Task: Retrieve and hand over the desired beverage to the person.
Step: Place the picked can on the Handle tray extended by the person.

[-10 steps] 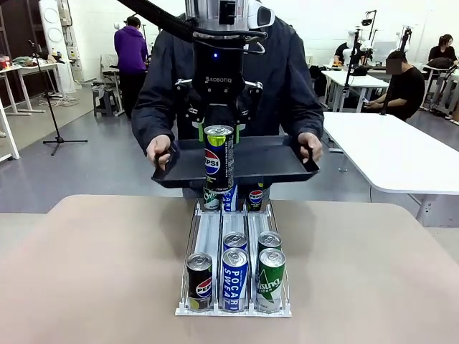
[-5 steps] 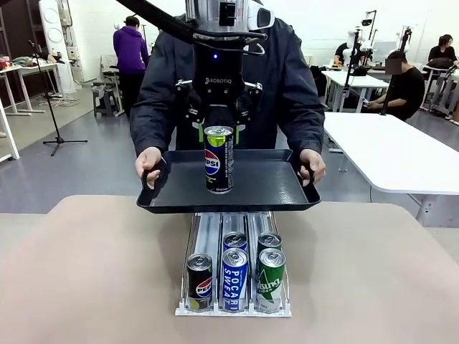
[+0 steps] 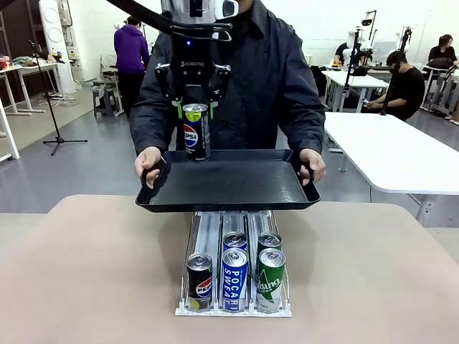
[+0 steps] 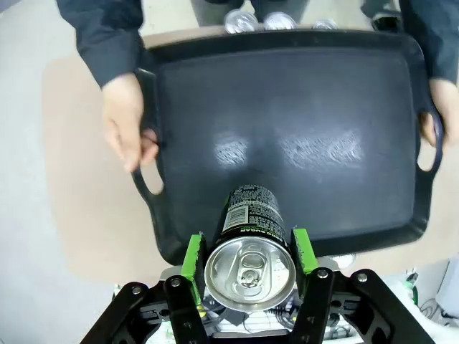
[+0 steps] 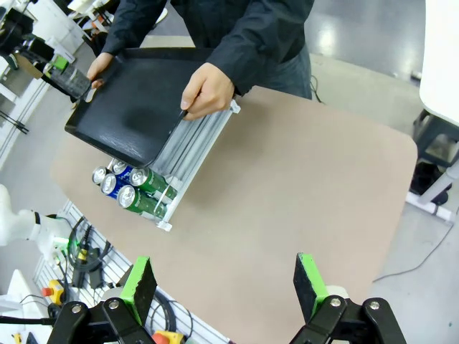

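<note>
- Above the tan surface (image 3: pixel 93 272), the left jaws clench a Pepsi can (image 3: pixel 196 132) upright near its top, over the left part of a black tray (image 3: pixel 237 183).
- Across the surface, the person (image 3: pixel 276 79) in a dark jacket holds the tray by both handles, above the far end of a rack (image 3: pixel 208 233) of drink cans.
- High over the surface, the right jaws hang spread wide, gripping nothing.
</note>
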You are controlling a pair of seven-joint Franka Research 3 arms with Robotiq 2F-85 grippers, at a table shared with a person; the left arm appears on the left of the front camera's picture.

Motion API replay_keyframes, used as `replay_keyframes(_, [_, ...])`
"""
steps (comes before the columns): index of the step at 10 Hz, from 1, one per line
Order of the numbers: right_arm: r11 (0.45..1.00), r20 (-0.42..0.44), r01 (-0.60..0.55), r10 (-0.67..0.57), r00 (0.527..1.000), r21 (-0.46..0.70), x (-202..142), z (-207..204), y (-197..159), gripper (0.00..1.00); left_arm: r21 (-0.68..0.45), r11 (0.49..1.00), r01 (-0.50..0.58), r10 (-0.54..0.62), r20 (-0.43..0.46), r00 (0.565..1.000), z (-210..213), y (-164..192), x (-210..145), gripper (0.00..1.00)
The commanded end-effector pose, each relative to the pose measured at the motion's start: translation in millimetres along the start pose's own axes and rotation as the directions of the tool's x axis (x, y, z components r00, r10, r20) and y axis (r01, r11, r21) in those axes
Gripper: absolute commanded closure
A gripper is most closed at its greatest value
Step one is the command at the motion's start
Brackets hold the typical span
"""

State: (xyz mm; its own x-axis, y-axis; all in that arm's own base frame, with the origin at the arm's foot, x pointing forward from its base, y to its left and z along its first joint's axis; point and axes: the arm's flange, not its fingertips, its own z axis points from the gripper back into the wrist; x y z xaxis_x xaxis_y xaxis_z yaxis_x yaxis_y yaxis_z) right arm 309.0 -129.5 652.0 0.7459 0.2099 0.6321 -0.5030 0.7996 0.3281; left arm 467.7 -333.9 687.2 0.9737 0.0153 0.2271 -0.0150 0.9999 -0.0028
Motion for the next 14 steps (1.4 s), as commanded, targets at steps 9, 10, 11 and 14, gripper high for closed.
replay_keyframes(9, [0.999,0.017,-0.011,0.011,1.0,0.036,1.7,-1.1,-0.4,0.0,0.018,0.997,-0.073,0.074,-0.136,0.988,-76.6,27.9,41.8,0.42])
replay_keyframes(10, [0.999,0.017,-0.011,0.011,1.0,0.036,1.7,-1.1,-0.4,0.0,0.012,0.997,-0.073,0.074,-0.141,0.987,-81.0,28.9,41.7,0.42])
replay_keyframes(11, [0.999,0.017,-0.011,0.011,1.0,0.036,1.7,-1.1,-0.4,0.0,0.009,0.997,-0.074,0.075,-0.141,0.987,-82.4,28.9,42.3,0.42])
replay_keyframes(14, [0.999,0.017,-0.011,0.011,1.0,0.036,1.7,-1.1,-0.4,0.0,0.008,0.997,-0.073,0.073,-0.137,0.988,-82.3,29.9,42.9,0.0])
